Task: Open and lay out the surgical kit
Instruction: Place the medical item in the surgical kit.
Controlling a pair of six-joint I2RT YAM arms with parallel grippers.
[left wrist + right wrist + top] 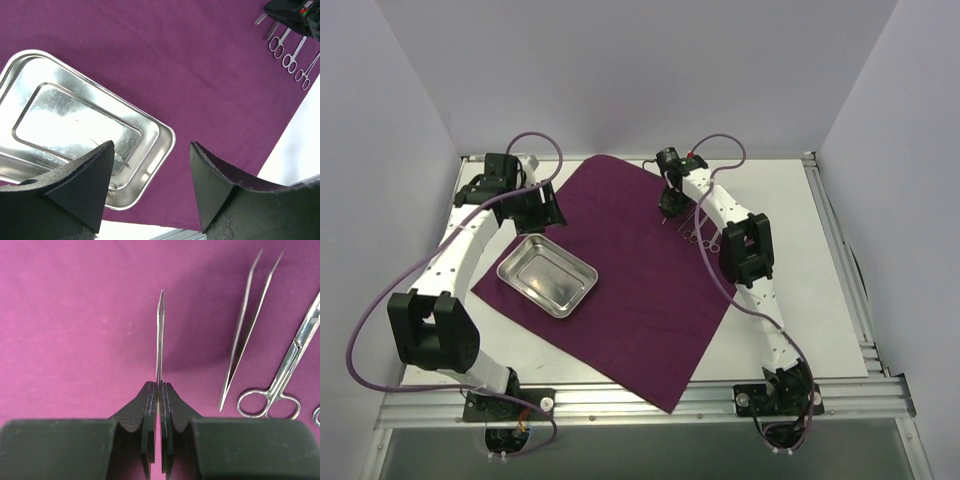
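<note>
Right wrist view gives us the clearest finding. The right gripper (159, 390) is clamped on a slim pointed steel instrument (160, 335), pinched by its rear end so that the tip projects forward over the dark magenta-purple cloth wrap (75, 315). We judge this rear hold to be deliberate (it leaves the tip free to go down first). Whether the tip touches the cloth we cannot tell.

Just to its right, bent-tipped steel tweezers (247, 325) and ring-handled steel scissors (285, 370) lie flat on the cloth, roughly parallel and not touching. That row suggests the instruments are being laid out one by one. The held item looks bound for the bare cloth to the left of the tweezers.

Left wrist view shows the left gripper (150, 147) with its fingers spread wide and nothing between them. It hovers over one corner of the shiny rectangular steel tray with rounded corners (75, 120).

The tray sits upright on the left part of the opened cloth, well apart from the row. It appears empty (a faint thin mark on its floor we cannot identify). We judge that the cloth lies spread flat to serve as the working field, and that the tray's distance from the row avoids crowding. The layout is not yet complete.
</note>
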